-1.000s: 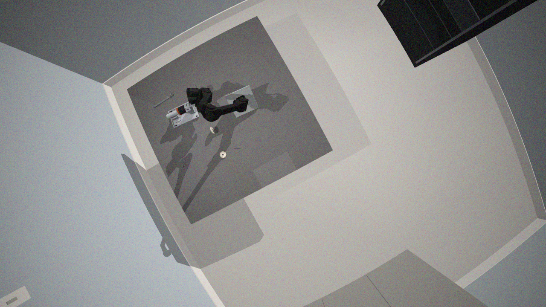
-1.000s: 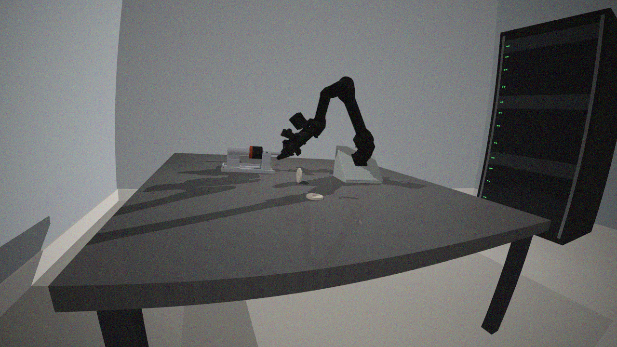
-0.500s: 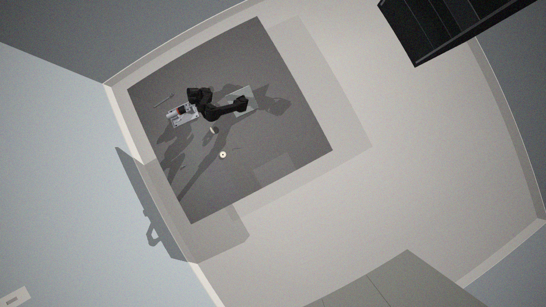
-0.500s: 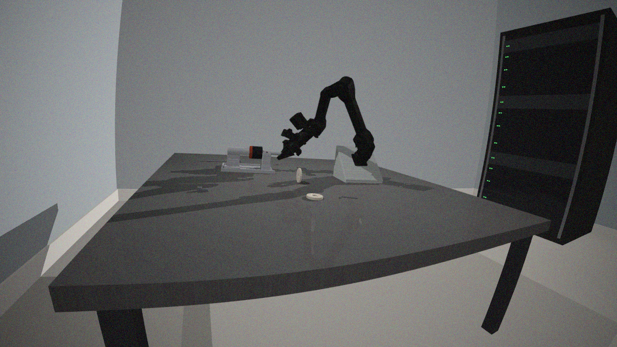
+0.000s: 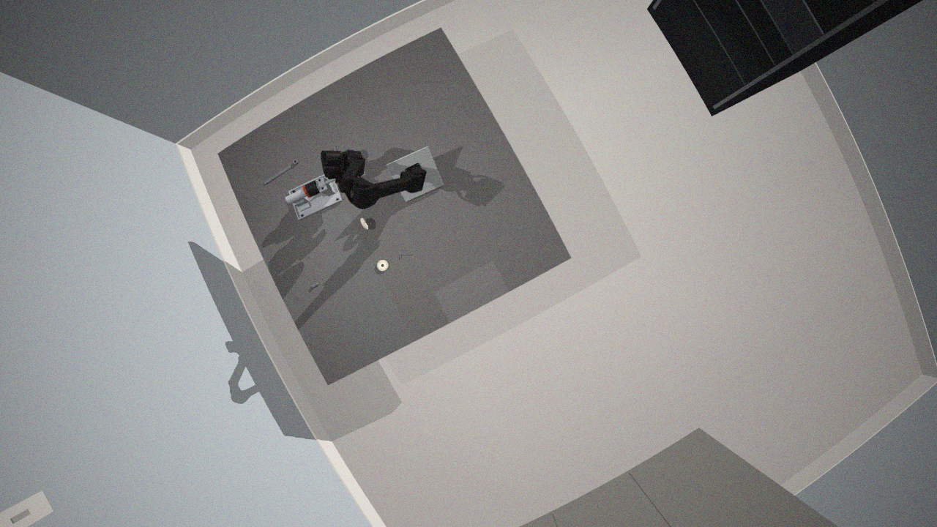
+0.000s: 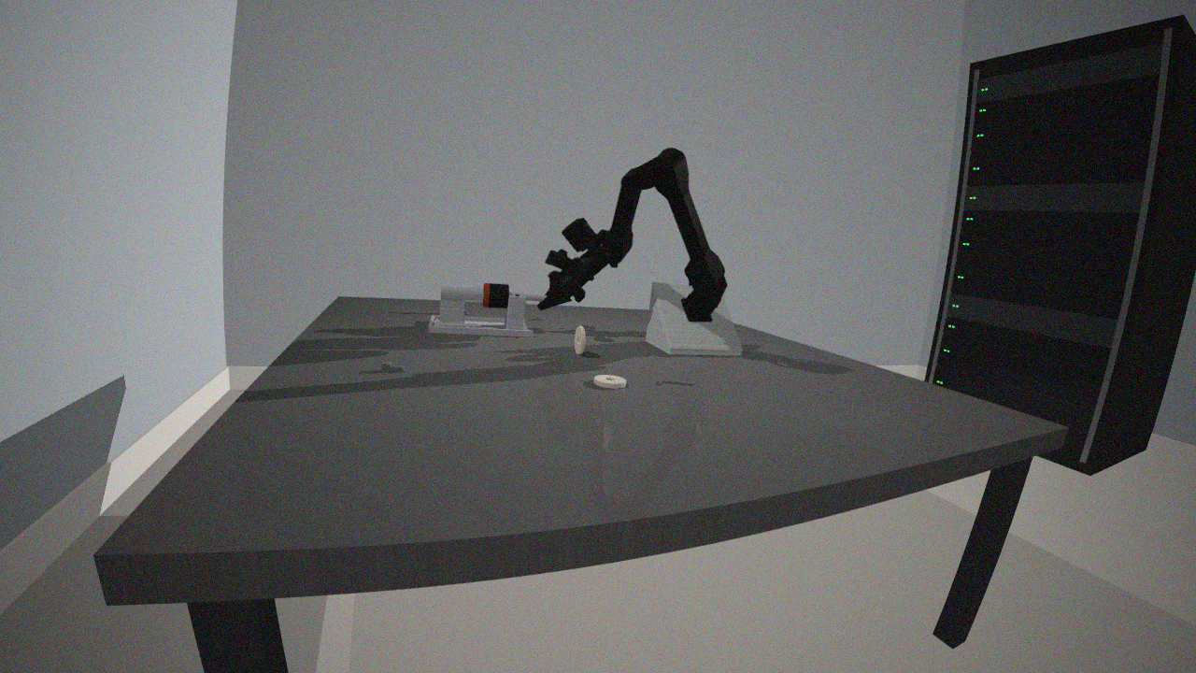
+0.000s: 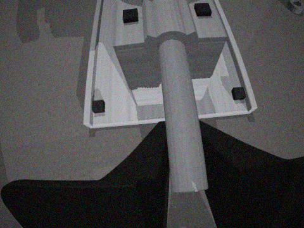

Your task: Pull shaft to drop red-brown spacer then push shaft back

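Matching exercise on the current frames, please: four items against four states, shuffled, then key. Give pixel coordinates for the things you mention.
1. Hand point(image 6: 542, 306) point(image 7: 177, 128)
2. Shaft point(image 6: 532, 297) point(image 7: 180, 95)
3. Red-brown spacer point(image 5: 306, 191) point(image 6: 486, 294)
4. Server rack point(image 5: 706, 101) point(image 6: 1169, 100)

A. between the big housing block point(image 6: 452, 305) and the black part point(image 5: 312, 188) point(image 6: 499, 295)
B. black, standing on the floor beyond the table point(image 5: 458, 196) point(image 6: 502, 468)
C. shut on a light grey rod
D. light grey, its end between the fingers

1-C
2-D
3-A
4-B
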`<state>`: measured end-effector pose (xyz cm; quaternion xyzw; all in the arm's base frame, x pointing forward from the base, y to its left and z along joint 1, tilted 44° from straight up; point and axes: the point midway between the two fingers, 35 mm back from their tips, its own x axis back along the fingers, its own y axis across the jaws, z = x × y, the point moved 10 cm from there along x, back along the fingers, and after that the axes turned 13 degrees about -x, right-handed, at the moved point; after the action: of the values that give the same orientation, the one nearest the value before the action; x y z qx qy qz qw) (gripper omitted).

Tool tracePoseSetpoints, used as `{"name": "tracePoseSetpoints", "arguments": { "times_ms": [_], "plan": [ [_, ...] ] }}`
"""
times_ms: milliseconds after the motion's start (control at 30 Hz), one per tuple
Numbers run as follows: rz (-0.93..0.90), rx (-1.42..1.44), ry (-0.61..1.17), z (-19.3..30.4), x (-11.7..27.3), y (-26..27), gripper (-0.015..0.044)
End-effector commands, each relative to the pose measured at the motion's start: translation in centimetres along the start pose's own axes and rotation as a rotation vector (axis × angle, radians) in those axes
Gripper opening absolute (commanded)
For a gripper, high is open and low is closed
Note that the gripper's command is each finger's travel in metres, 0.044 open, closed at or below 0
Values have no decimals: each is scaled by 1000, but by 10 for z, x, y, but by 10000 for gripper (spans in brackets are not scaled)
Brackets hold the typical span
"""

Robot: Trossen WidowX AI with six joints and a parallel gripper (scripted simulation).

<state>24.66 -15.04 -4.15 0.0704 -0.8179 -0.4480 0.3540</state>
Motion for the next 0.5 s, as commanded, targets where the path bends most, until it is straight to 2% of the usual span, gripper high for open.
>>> {"name": "tracePoseSetpoints", "arguments": {
  "times_ms": [0, 467],
  "plan": [
    [-3, 0, 1, 1, 1, 0, 0],
    [-3, 0, 1, 2, 2, 0, 0]
  ]
}}
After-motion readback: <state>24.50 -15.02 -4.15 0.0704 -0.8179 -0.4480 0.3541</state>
